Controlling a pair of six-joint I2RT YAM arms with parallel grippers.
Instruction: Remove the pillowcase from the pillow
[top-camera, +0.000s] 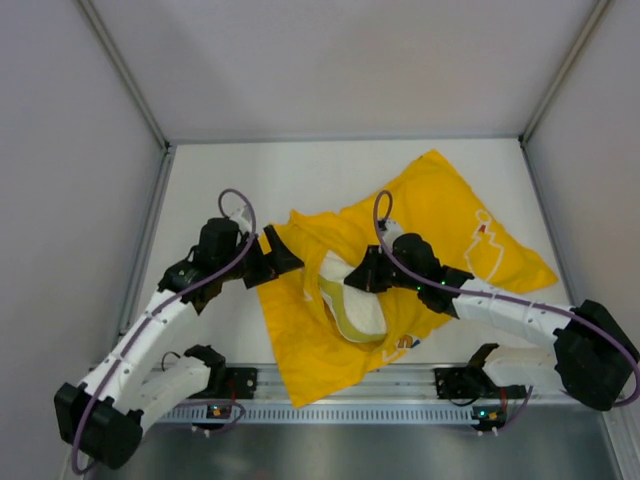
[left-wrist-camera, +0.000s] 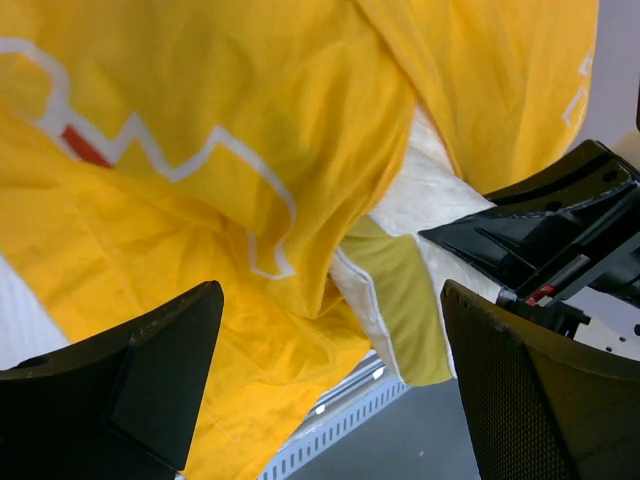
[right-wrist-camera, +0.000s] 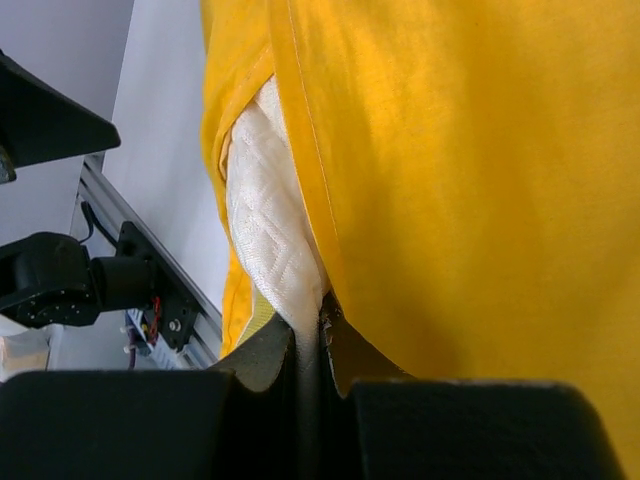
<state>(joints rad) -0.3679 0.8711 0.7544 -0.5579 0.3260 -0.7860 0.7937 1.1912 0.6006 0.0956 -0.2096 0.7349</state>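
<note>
Pillowcase (top-camera: 440, 215) partly over pillow (top-camera: 360, 310), one end exposed

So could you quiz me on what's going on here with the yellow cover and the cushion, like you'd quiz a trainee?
1. True or false: the left fingers are clamped on the pillowcase.
2. What do the right fingers pinch? A. the pillow B. a spoon C. nothing
3. Fill in: the pillow is ___ out of the pillowcase (partly / fully).

Key: 1. False, they stand wide open with nothing between them. 2. A. 3. Partly, only its quilted end shows.
</note>
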